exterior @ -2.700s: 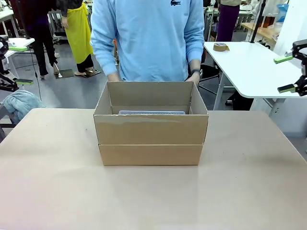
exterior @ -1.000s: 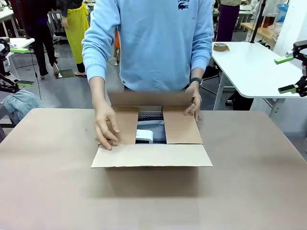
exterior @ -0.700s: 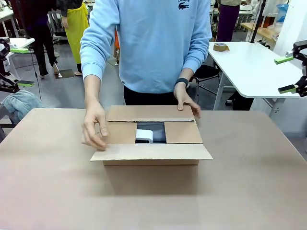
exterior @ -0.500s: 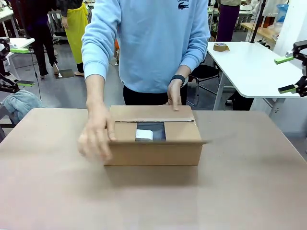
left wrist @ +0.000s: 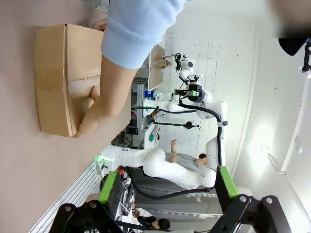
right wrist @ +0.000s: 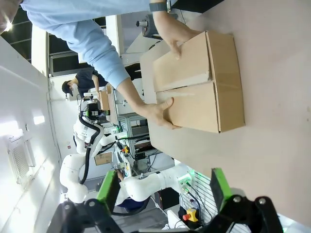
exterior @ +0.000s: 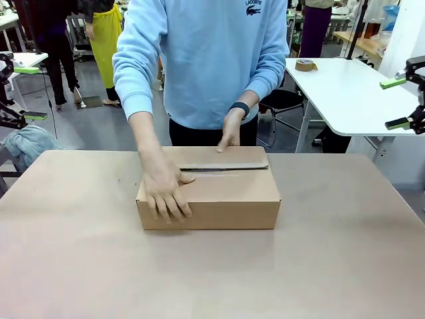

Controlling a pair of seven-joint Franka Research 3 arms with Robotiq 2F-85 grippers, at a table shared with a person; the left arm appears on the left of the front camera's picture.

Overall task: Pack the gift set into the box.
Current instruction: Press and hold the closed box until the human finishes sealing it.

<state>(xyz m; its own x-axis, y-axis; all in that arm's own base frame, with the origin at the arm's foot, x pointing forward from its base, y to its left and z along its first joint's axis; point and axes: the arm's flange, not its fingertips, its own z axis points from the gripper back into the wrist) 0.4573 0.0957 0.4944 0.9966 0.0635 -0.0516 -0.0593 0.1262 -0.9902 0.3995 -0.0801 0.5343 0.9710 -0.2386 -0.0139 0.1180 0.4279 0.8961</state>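
The box (exterior: 219, 196) lies in the middle of the table with its top flaps folded down; a thin seam runs across the lid. One of the person's hands (exterior: 166, 193) presses flat on the near flap, the other hand (exterior: 229, 136) rests on the far flap. The gift set is hidden inside. My left gripper (exterior: 28, 92) hangs open at the far left, well off the table. My right gripper (exterior: 396, 103) hangs open at the far right, above the white side table. The left wrist view has the box (left wrist: 63, 77) beyond its open gripper (left wrist: 166, 187); the right wrist view has the box (right wrist: 204, 82) beyond its open gripper (right wrist: 163, 189).
A roll of brown tape (exterior: 305, 64) sits on the white side table (exterior: 345, 100) at the right. A blue-grey cloth (exterior: 26, 143) lies past the table's left corner. The person stands close against the far edge. Bare tabletop (exterior: 212, 279) surrounds the box.
The person folded the side flaps, then the far and near flaps down, closing the box over the gift set. Both grippers stayed where they were.
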